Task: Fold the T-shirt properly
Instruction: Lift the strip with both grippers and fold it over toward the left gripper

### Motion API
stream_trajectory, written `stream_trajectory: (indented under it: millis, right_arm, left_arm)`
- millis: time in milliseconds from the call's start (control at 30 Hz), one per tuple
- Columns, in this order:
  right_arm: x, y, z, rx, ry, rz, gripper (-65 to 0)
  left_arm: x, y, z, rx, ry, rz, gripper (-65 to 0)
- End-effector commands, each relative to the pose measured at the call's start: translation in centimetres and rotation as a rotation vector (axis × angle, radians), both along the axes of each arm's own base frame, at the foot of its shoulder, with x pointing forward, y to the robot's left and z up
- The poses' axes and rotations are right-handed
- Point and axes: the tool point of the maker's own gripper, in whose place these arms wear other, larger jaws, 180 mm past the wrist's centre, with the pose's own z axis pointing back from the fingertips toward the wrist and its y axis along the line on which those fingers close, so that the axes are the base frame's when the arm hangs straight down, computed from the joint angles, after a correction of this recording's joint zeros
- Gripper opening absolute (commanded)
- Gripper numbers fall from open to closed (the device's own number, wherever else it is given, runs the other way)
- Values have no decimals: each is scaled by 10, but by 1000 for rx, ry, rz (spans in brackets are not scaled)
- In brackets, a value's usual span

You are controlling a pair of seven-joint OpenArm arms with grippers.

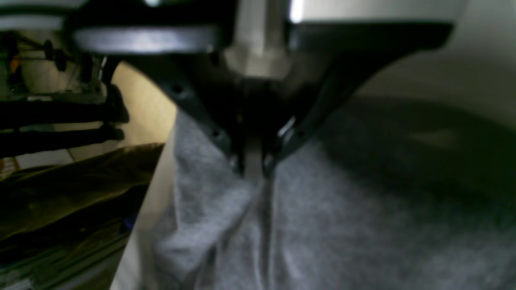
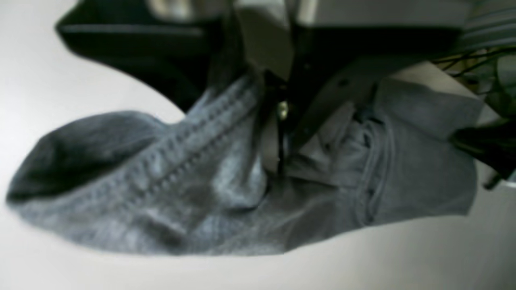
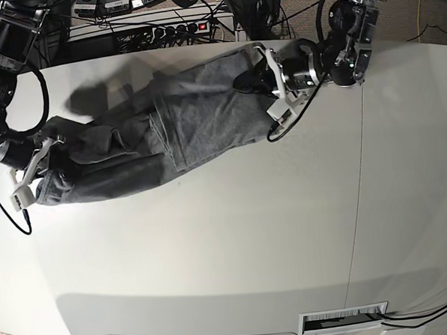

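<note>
The T-shirt (image 3: 169,133) lies stretched out, rumpled, along the far part of the white table (image 3: 235,242), running from the left edge toward the far middle. Both ends are pinched: the right gripper (image 2: 278,161) has its jaws closed narrow on a stitched hem at the left, and the left gripper (image 1: 252,165) is clamped tight on a fold of grey cloth at the far right. Looks like the grab-and-spread step, so next probably needs both arms lifting and pulling it flat. A power strip (image 3: 173,29) and cables sit behind the table.
</note>
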Motion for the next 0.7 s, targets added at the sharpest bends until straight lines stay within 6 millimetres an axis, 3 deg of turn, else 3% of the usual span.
stream_trajectory:
  millis: [0,267,500,667]
  right_arm:
    - [8,5,18,30,-69,15,-650]
    - [9,61,8,251,-104,46,-650]
    - [10,108,8,450,-132,63,-650]
    - [6,160,5,560,-107,140,-650]
  left_arm:
    - [3,-5,5,-12,-16,0,-650]
    - [5,-29,8,-21,-37,0,-650]
    - [4,-26,2,20,-45,-11,-650]
    - [5,-25,0,29,-44,-6,-650]
